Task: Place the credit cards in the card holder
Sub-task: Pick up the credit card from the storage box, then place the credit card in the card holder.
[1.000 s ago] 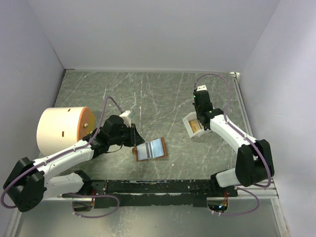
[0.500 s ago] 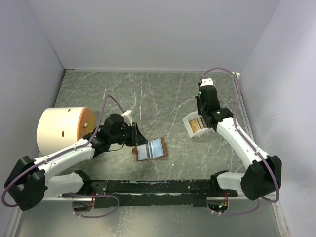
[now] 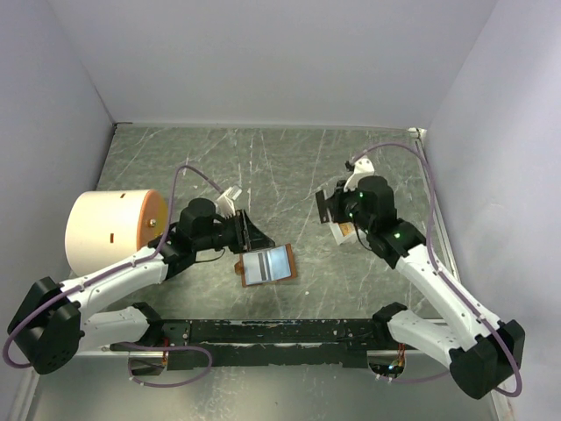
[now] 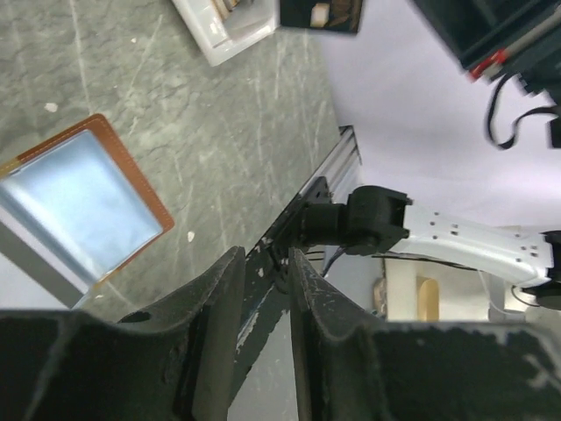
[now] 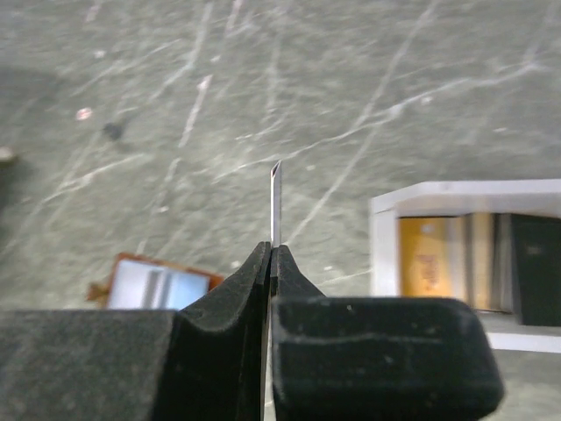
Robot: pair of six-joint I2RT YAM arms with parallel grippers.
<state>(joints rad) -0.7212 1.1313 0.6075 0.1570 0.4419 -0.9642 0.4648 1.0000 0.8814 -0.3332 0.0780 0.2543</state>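
The right gripper [image 5: 271, 256] was clenched on a dark credit card [image 5: 275, 202], held edge-on above the table [image 3: 280, 167], just left of the white tray [image 5: 383, 230]. In the tray lay more cards [image 5: 428, 263], tan and dark. The card holder [image 3: 267, 264] lay open on the table near the centre, blue lining up. The left gripper [image 4: 263, 256] hovered above it, jaws slightly parted, holding nothing.

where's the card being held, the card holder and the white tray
held credit card [image 5: 275, 206]: right wrist view, on its thin upright edge.
card holder [image 3: 267, 264]: top external view, on the open light-blue lining.
white tray [image 5: 383, 254]: right wrist view, on its left wall.
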